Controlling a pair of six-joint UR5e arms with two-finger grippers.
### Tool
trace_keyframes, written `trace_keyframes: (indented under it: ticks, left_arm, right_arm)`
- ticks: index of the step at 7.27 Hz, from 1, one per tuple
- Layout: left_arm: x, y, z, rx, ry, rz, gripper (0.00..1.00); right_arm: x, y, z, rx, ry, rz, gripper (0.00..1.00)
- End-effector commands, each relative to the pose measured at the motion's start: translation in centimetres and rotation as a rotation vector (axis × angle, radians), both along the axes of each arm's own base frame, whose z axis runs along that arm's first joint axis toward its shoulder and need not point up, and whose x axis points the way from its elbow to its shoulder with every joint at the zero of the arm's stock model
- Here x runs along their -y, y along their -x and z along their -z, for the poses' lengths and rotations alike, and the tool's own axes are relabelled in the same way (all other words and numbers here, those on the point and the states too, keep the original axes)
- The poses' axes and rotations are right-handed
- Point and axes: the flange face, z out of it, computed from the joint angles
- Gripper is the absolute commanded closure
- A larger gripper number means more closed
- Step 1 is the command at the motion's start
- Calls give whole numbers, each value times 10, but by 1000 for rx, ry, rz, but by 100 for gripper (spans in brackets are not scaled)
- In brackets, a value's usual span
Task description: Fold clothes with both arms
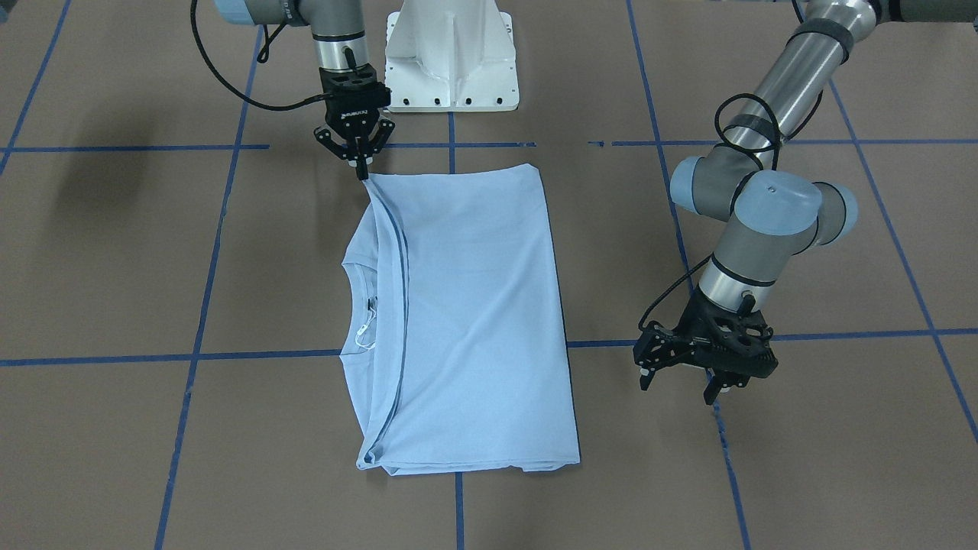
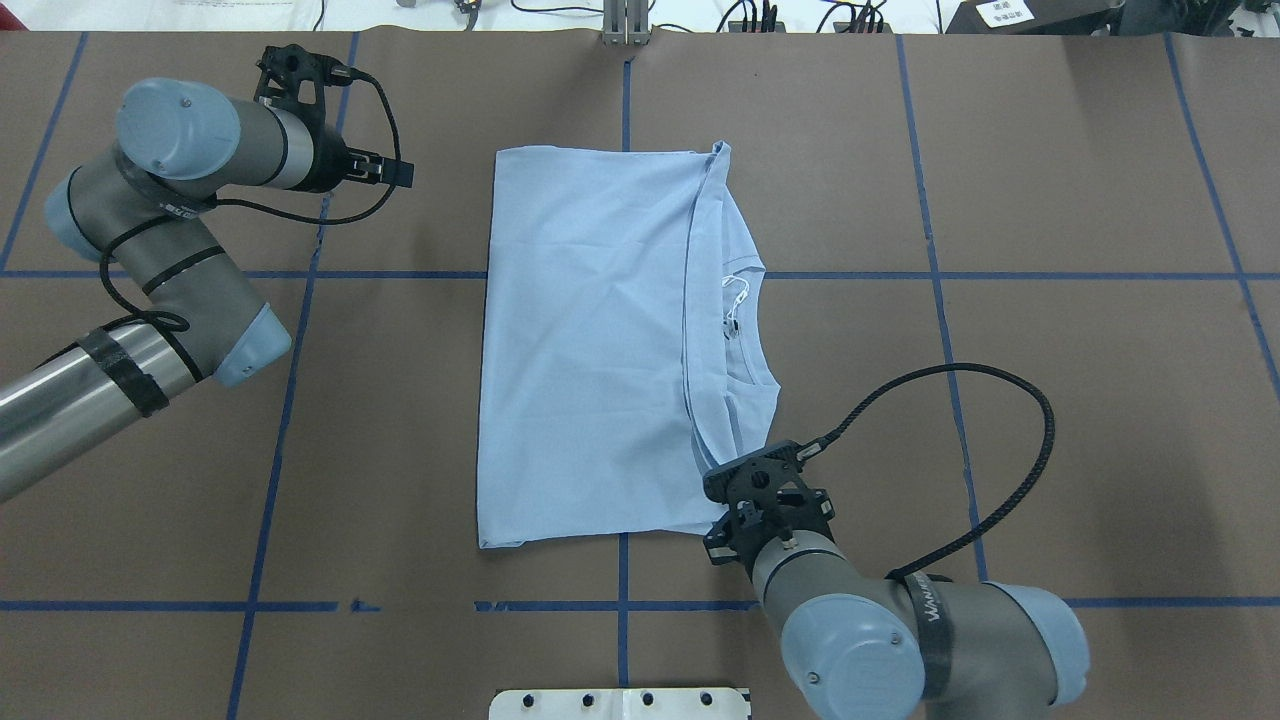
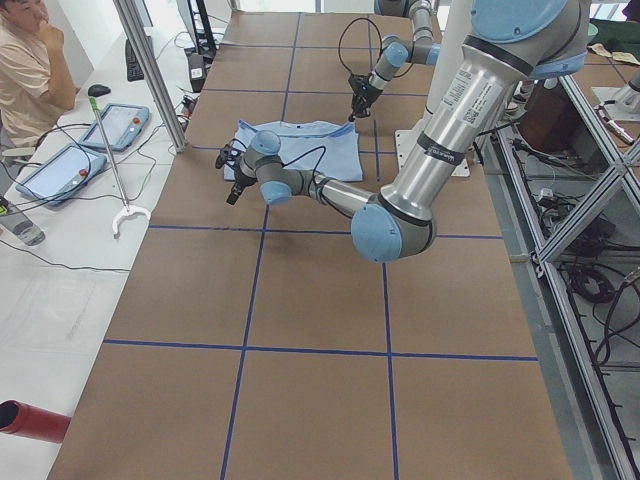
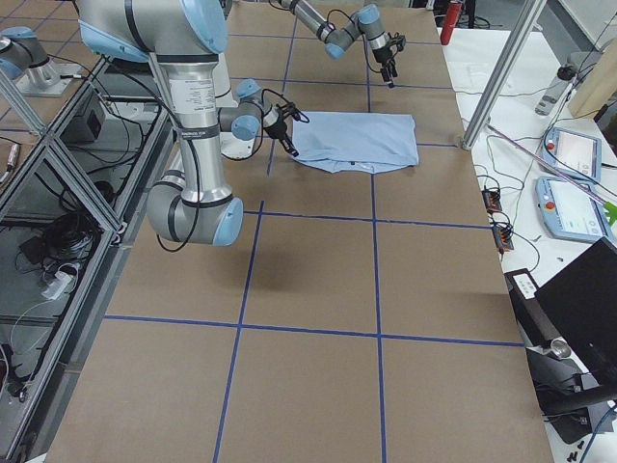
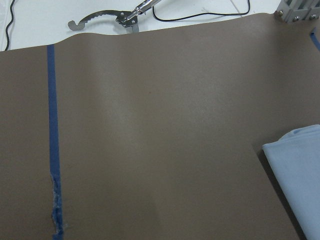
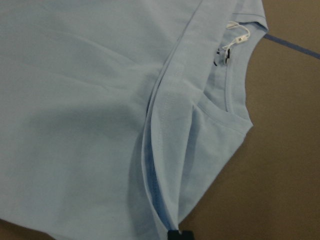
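Note:
A light blue T-shirt (image 1: 474, 305) lies folded flat on the brown table, one layer laid over the body up to the collar. A white tag (image 1: 365, 330) shows at the collar (image 2: 745, 330). In the front-facing view my right gripper (image 1: 361, 169) points down at the shirt's corner nearest the robot base, its fingertips pinched together on the fabric. The right wrist view shows a dark fingertip (image 6: 179, 235) on that folded corner. My left gripper (image 1: 678, 386) hangs open beside the shirt's opposite long edge, apart from it and holding nothing. The left wrist view shows only a shirt corner (image 5: 300, 175).
The white pedestal base (image 1: 451, 61) stands just behind the shirt. Blue tape lines (image 1: 199, 355) cross the brown table top. A person (image 3: 30, 70) sits beyond the table's far side by tablets (image 3: 115, 125), and a red cylinder (image 3: 30, 420) lies there too.

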Motion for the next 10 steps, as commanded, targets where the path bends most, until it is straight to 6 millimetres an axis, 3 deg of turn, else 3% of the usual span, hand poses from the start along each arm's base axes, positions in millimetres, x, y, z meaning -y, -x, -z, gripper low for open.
trace_keyframes:
  ticks: [1,2,3,5,6,7,8,10]
  left_arm:
    - [0,0,0,1,0,-1,0]
    - [0,0,0,1,0,-1,0]
    - [-1,-1,0,1,0,-3,0]
    - [-3,-5,0,-3,3,-6,0]
    - [-3,-5,0,-4,4,-5,0]
    - [-4,-6,0,-4,4,-7,0]
    - [-4,-6,0,-4,5,-6,0]
    - [-7,-11,2,-13,12,-9,0]
  right_arm:
    - [-18,-12,-25,60,136,-114,100]
    - [-24,-9,-25,84,166,-138,100]
    - [-34,-3,-29,89,181,-142,1]
    - [-27,-7,-10,126,175,-134,0]
    - [-10,-17,1,119,131,-114,0]
    - [20,-19,22,129,130,-90,0]
    - [53,-17,28,106,146,-49,0]
    - [89,4,4,-32,84,52,0]
